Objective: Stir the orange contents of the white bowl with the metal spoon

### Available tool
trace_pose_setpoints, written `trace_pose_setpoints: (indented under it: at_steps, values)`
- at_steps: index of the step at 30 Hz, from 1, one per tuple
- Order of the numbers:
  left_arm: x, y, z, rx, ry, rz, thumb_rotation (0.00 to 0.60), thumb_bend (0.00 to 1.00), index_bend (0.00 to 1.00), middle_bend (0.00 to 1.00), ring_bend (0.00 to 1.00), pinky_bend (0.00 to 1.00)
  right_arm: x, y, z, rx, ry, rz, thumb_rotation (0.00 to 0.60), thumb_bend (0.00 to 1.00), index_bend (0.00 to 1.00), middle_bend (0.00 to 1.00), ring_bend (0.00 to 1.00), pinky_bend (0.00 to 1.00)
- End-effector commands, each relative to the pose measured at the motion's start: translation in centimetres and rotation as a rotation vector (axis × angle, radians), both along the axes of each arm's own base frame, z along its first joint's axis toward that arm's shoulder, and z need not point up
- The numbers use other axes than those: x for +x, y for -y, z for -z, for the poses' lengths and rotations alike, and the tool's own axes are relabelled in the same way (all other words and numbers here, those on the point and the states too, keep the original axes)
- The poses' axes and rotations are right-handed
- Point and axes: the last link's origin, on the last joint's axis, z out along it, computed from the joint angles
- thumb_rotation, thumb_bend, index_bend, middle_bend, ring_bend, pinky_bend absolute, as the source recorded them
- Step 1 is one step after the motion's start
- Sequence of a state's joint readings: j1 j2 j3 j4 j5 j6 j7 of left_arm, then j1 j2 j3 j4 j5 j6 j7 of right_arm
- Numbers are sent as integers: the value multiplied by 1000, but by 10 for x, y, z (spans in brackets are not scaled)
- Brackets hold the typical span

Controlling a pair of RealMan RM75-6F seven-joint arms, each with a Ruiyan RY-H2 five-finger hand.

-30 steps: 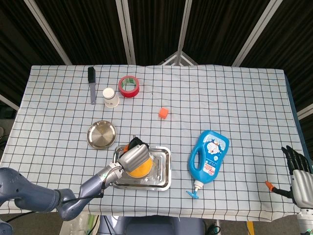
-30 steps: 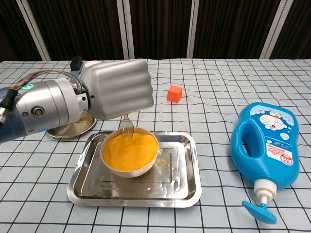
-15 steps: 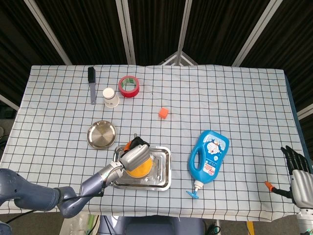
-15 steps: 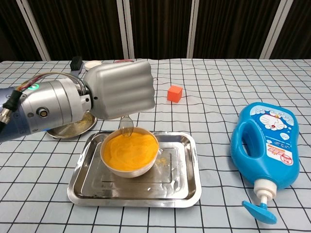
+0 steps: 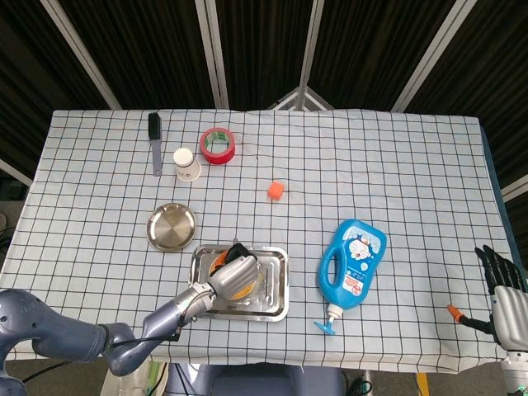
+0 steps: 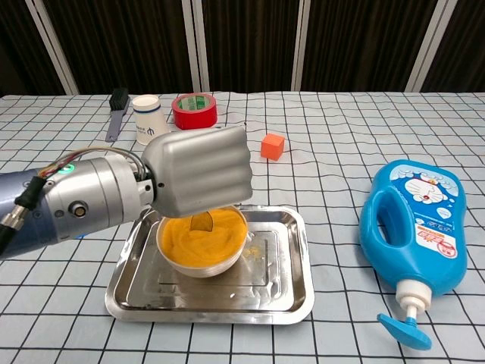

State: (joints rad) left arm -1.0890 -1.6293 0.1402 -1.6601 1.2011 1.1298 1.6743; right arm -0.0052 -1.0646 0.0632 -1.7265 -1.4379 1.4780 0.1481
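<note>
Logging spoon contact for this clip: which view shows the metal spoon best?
Chest view: the metal spoon dips into the orange contents below the left hand. Head view: that hand hides most of the spoon.

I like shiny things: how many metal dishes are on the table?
2: a round metal plate on the left, and a rectangular metal tray nearer the front, holding the white bowl.

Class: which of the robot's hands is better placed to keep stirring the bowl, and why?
Left: the left hand holds the spoon in the white bowl; the right hand hangs off the table's right edge.
</note>
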Motion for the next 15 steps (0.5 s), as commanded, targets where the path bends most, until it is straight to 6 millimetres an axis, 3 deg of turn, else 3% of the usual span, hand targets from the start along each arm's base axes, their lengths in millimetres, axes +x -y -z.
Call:
trace_pose_setpoints:
  at_steps: [1,7,15]
  values:
    - [5,4,-1,-13,31,-3,600,671,839,1000,1000,1000,0,0,0,-1,0,0,600,202,0,0,0,0]
    - [15,10,-13,-37,94,-18,600,671,839,1000,1000,1000,0,0,0,0,-1,0,600,202,0,0,0,0]
    - [10,12,-23,-45,79,-9,600,670,839,1000,1000,1000,0,0,1,1,1,3,600,202,0,0,0,0]
